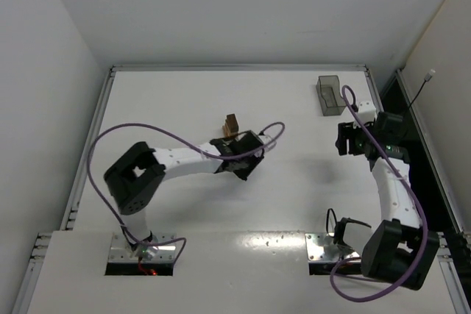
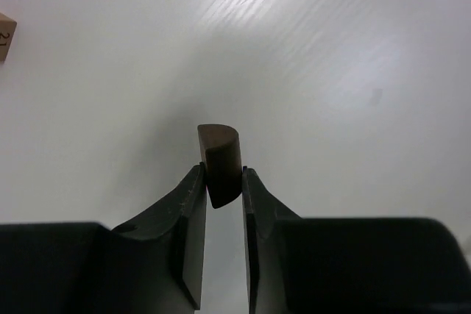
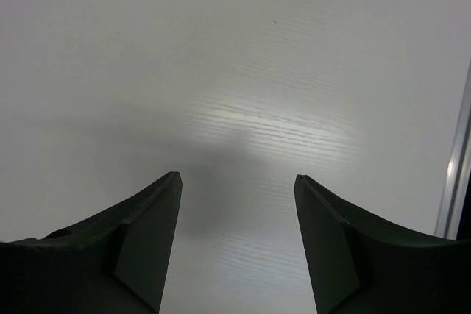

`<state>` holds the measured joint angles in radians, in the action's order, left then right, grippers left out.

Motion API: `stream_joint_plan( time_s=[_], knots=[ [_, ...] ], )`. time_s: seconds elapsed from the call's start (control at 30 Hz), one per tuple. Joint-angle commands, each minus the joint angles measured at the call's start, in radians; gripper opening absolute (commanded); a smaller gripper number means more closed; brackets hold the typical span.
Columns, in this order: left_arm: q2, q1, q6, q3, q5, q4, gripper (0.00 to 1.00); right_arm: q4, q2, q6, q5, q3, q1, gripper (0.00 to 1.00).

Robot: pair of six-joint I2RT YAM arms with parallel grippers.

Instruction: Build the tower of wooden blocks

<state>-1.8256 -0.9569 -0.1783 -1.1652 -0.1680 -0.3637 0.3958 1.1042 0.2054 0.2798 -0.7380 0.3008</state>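
The left gripper was clenched on a small dark brown block. Its two black fingers pressed the block's sides near its lower end, so most of the piece stood out beyond the tips. The wood block tower stood on the white table just beyond that gripper, toward the far edge and apart from the jaws. It was low, with a dark brown piece on top and a lighter tan bit at its left foot. The right gripper hung with its jaws spread wide and nothing between them, well off to the right, near a grey plastic bin.

The held block was smooth dark wood in a half-round shape, one side flat and the other curved, with a half-moon end face. The fingers were matte black and tapered to their tips. The table top was white, with a fine streaked sheen under the light.

Only the left wrist view showed the grip and the block's shape; from above, the wrist hid them. It also caught the corner of a tan block at its left edge, with dark printed marks too cropped to read. Only the overhead view showed the tower and both arms together. The right wrist view showed the bin as a dark sliver at its top edge, and a metal rail along the right.
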Motion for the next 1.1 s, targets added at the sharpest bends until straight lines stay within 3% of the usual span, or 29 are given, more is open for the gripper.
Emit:
stream_joint_plan(
  time_s=[0.0, 0.03, 0.07, 0.17, 0.2, 0.3, 0.43, 0.57, 0.77, 1.07],
  knots=[
    [0.212, 0.092, -0.085, 0.028, 0.435, 0.147, 0.0, -0.049, -0.079, 0.04, 0.178, 0.017, -0.031, 0.6],
    [0.227, 0.139, -0.139, 0.029, 0.518, 0.19, 0.0, -0.049, -0.09, 0.058, 0.197, 0.026, -0.031, 0.6],
    [0.227, 0.183, -0.173, 0.029, 0.7, 0.231, 0.0, -0.058, -0.101, 0.058, 0.209, 0.026, -0.041, 0.6],
    [0.19, 0.237, -0.341, 0.039, 0.945, 0.328, 0.0, -0.058, -0.09, 0.058, 0.22, 0.026, -0.064, 0.6],
    [0.161, 0.248, -0.392, 0.082, 1.069, 0.447, 0.0, -0.058, -0.081, 0.058, 0.22, 0.013, -0.065, 0.6],
    [0.124, 0.28, -0.566, 0.169, 1.185, 0.609, 0.0, -0.02, -0.054, 0.068, 0.234, -0.017, -0.065, 0.6],
    [0.082, 0.302, -0.694, 0.208, 1.219, 0.799, 0.0, 0.002, -0.102, 0.101, 0.346, -0.017, -0.075, 0.6],
    [0.045, 0.314, -0.809, 0.217, 1.263, 0.92, 0.0, -0.128, -0.222, 0.111, 0.441, 0.066, -0.13, 0.6],
    [0.054, 0.323, -0.819, 0.199, 1.262, 0.898, 0.0, -0.166, -0.27, 0.098, 0.515, 0.066, -0.32, 0.64],
    [0.084, 0.389, -0.797, 0.168, 1.251, 0.871, 0.0, -0.21, -0.281, 0.108, 0.417, 0.088, -0.69, 0.69]
  ],
)
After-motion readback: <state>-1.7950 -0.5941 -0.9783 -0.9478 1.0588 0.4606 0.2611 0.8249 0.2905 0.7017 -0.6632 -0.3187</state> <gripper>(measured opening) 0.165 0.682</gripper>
